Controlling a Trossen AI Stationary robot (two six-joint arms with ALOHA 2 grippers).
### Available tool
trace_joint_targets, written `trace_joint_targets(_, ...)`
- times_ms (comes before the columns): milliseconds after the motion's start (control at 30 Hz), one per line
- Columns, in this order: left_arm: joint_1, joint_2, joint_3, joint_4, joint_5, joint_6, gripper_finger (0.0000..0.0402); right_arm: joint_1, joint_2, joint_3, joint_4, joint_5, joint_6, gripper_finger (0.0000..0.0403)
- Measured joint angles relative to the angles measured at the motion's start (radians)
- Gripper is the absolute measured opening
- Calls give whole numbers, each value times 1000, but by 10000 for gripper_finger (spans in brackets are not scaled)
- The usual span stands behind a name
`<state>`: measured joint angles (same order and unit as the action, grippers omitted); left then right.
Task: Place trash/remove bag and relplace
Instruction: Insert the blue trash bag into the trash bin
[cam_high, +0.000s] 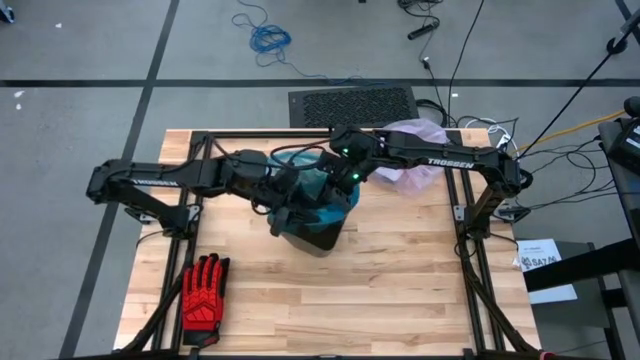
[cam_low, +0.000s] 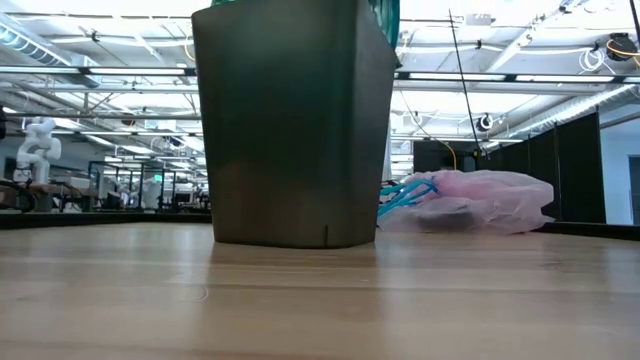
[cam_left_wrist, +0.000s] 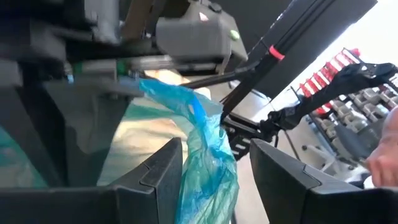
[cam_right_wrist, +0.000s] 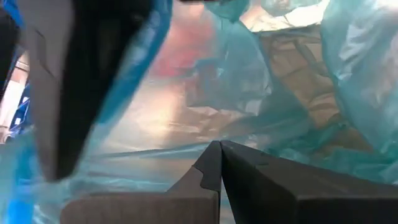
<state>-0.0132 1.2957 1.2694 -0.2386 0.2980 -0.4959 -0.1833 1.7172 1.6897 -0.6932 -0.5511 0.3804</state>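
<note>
High view is showing me both arms meeting over the dark bin (cam_high: 318, 232) near the middle of the tabletop (cam_high: 400, 290). I am reading this as the replacement step: the old pink bag (cam_high: 415, 150) is already lying out of the bin, at the far edge of the tabletop beyond the right arm, and the low view is showing it slumped on the wood with something dark inside; I cannot tell whether that is the trash, and no loose trash is showing anywhere else.

A teal bag (cam_high: 335, 195) is sitting in the bin mouth, bunched rather than spread. My left end effector (cam_left_wrist: 214, 171) is standing with its fingers partly open at the near-left rim, and a fold of teal bag (cam_left_wrist: 208, 162) is hanging loose between them, not pinched. My right end effector (cam_right_wrist: 219, 165) is reaching down inside the teal bag, fingers pressed fully together; I cannot tell whether any film is caught between them. Through the plastic the right wrist view is giving only blurred brownish shapes, so I am not naming any contents.

Next, I am judging, the move calls for closing the left fingers on that hanging fold and drawing it over the rim, while the right keeps the plastic pushed down. A red glove (cam_high: 203, 290) is lying near the tabletop's front left corner, well apart.
</note>
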Motion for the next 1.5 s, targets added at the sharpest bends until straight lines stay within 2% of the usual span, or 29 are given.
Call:
trace_joint_targets(433, 1, -114, 0, -123, -93, 39, 183, 0, -24, 0, 47, 0, 18, 0)
trace_joint_targets(767, 8, -151, 0, -125, -148, 66, 183, 38, -26, 0, 47, 2, 2, 0)
trace_joint_targets(900, 56, -130, 0, -186, -142, 49, 183, 52, -48, 0, 45, 37, -2, 0)
trace_joint_targets(1000, 101, -73, 0, -189, -62, 30, 178, 63, -70, 0, 45, 65, -10, 0)
trace_joint_targets(1133, 138, -3, -1, -105, 31, 30, 151, 83, -88, 0, 43, 85, -34, 0)
trace_joint_targets(1233, 155, 25, 0, -115, 99, 30, 119, 105, -88, 0, 15, 103, -52, 0)
trace_joint_targets(1433, 159, 2, -1, -200, 118, 33, 24, 133, -88, 0, -58, 175, -114, 0)
trace_joint_targets(1500, 159, -18, -1, -238, 120, 23, 7, 133, -88, 0, -82, 204, -143, 0)
